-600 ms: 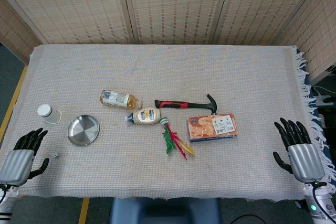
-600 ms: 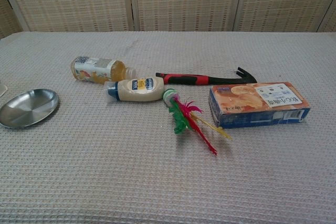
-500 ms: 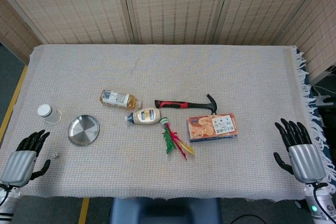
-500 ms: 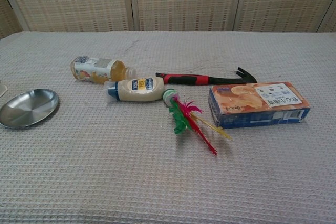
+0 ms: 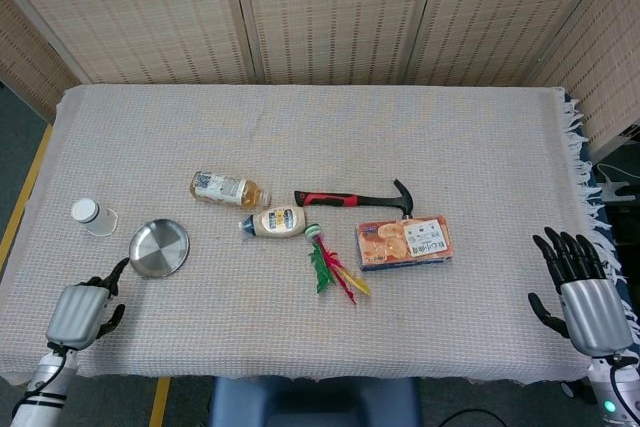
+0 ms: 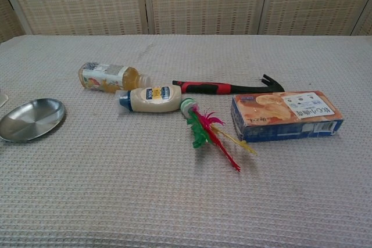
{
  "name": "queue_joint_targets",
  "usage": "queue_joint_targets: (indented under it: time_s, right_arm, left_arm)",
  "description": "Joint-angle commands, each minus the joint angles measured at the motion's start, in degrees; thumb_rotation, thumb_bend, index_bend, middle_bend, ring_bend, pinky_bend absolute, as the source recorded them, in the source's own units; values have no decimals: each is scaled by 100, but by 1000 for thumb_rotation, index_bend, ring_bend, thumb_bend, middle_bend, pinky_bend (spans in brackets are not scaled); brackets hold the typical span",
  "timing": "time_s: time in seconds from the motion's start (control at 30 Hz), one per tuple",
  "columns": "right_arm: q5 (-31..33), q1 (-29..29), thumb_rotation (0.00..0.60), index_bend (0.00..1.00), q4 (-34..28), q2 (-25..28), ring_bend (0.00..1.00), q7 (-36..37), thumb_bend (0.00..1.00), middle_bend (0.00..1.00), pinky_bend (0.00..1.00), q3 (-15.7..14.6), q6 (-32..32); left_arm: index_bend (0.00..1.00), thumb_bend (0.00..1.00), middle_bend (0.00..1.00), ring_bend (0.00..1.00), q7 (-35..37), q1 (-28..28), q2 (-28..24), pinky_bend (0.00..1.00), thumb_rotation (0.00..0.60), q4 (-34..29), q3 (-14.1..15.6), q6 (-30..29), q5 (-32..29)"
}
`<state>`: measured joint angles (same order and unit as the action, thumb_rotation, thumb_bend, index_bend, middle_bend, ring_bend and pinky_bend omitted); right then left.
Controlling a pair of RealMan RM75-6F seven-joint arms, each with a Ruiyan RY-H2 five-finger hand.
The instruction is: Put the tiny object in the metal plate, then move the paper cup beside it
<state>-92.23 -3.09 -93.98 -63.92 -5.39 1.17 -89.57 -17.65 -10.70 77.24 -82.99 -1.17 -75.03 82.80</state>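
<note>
Head view, left to right: left hand sits low at the near-left desk edge, fingers curled inward; whether it holds anything cannot be told. Tiny object is not visible where that hand now sits. Paper cup lies apart from the metal plate, up and to its left. Centre holds a tea bottle, a mayonnaise bottle, a hammer, a feathered shuttlecock and a biscuit box. Right hand rests at the near-right corner, fingers spread, holding nothing.
</note>
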Motion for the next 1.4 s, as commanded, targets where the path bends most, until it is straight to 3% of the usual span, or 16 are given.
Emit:
queue_joint_targets:
  time_s: [0.03, 0.27, 0.8, 1.4]
  right_arm:
    - [-62, 33, 600, 0, -7, 11, 0, 10, 221, 0, 0, 1, -76]
    - [-33, 35, 600, 0, -46, 27, 0, -34, 221, 0, 0, -9, -2]
    - [-29, 19, 600, 0, -106, 30, 0, -134, 221, 0, 0, -42, 144]
    - [-8, 20, 600, 0, -112, 9, 0, -203, 222, 0, 0, -35, 193]
  left_arm:
    - [265, 394, 774, 740, -143, -88, 311, 852, 600, 376, -75, 119, -175]
    - [292, 395, 837, 781, -170, -126, 528, 868, 600, 755, -123, 296, -442]
    - [347, 402, 855, 789, -325, -59, 816, 877, 600, 1452, -143, 352, -768]
    - [413, 402, 863, 791, -15, -148, 1040, 879, 600, 2025, -169, 629, -872]
